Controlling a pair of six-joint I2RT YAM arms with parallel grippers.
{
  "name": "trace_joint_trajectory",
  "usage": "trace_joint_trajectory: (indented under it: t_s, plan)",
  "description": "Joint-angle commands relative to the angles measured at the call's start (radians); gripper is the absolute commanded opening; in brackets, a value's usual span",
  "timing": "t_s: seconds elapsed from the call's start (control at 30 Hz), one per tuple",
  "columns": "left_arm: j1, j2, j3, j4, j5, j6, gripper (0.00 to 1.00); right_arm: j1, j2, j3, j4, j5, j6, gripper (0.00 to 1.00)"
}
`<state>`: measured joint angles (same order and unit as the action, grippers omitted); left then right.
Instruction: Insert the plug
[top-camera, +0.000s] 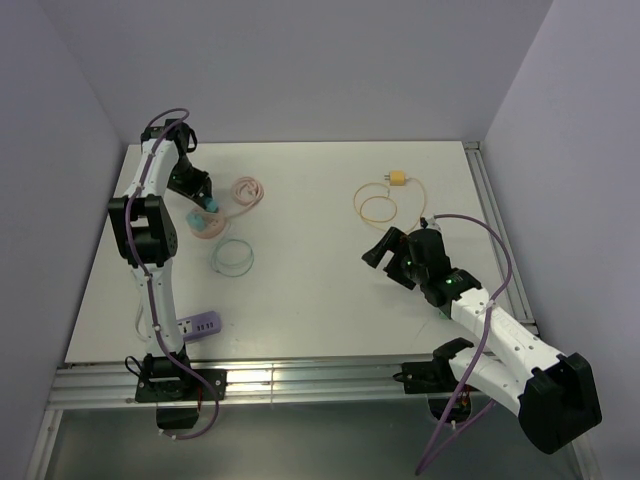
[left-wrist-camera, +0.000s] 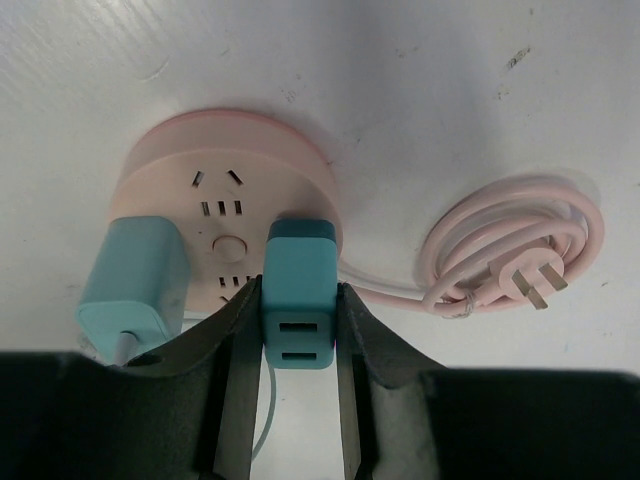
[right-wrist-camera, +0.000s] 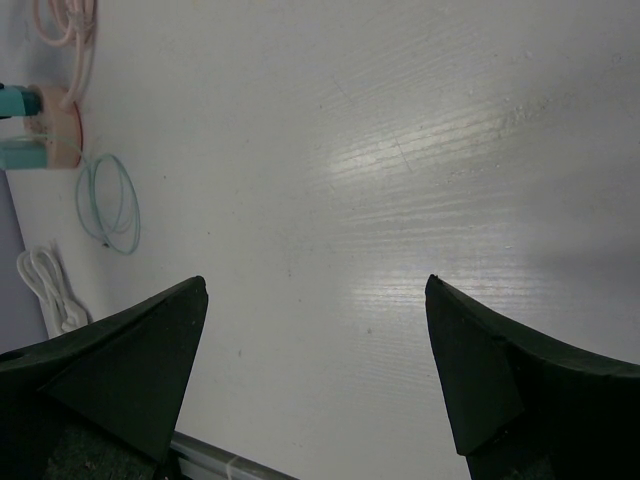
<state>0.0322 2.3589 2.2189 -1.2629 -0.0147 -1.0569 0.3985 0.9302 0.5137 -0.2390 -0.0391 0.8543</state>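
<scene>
Left end effector (left-wrist-camera: 298, 302): is clamping the teal plug (left-wrist-camera: 298, 265), one finger pressing each flat side face, jaws nearly closed.
Teal plug: is standing upright at 5 o'clock on the pink socket disc (left-wrist-camera: 225, 180); prongs hidden, so I cannot tell how deep it is sitting.
Handling: it is looking light, rigid and smooth-shelled, so probably slippery. I judge the flat side faces at mid-body the best hold, pressing straight down.
Socket disc: is lying loose on the surface (left-wrist-camera: 450, 90), likely sliding if pushed off-axis.
Neighbours: a paler teal charger (left-wrist-camera: 130, 275) is occupying 8 o'clock; a coiled pink cord (left-wrist-camera: 520, 250) is lying at 3 o'clock.
Right end effector (right-wrist-camera: 315, 290): is hanging wide open, holding nothing.
</scene>
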Motion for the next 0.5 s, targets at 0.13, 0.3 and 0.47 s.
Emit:
trace_joint_trajectory:
  t_s: [0.13, 0.3, 0.47]
  plan:
    - [0.005, 0.065, -0.021, -0.107, -0.143, -0.032, 0.00, -0.009, -0.005, -0.001, 0.030, 0.004, -0.009, 0.96]
    - [-0.021, 0.074, -0.056, -0.092, -0.231, -0.035, 0.00, -0.010, -0.014, -0.010, 0.024, 0.019, -0.012, 0.96]
    - [-0.072, 0.063, -0.140, -0.061, -0.294, -0.051, 0.00, -0.010, -0.004, -0.010, 0.032, 0.015, -0.011, 0.96]
